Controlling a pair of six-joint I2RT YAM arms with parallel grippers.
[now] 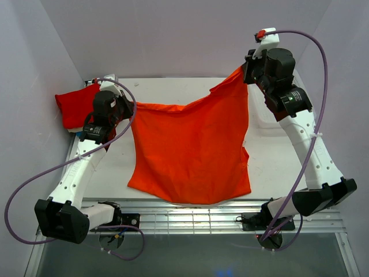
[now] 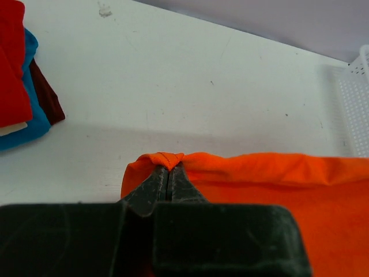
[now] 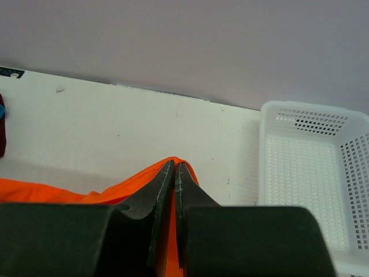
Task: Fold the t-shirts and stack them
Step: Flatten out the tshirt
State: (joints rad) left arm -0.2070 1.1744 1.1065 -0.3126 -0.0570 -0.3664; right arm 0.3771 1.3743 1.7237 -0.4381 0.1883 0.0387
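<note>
Left jaws, right jaws — clamped on orange t-shirt (image 1: 190, 150); white basket (image 3: 300, 167) nearby

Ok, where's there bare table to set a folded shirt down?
Bare table runs along the back, between the stack and the basket, and in a strip right of the orange shirt. The middle is crowded: that shirt hangs spread from the left gripper to the right gripper; the stack fills the far left corner.
</note>
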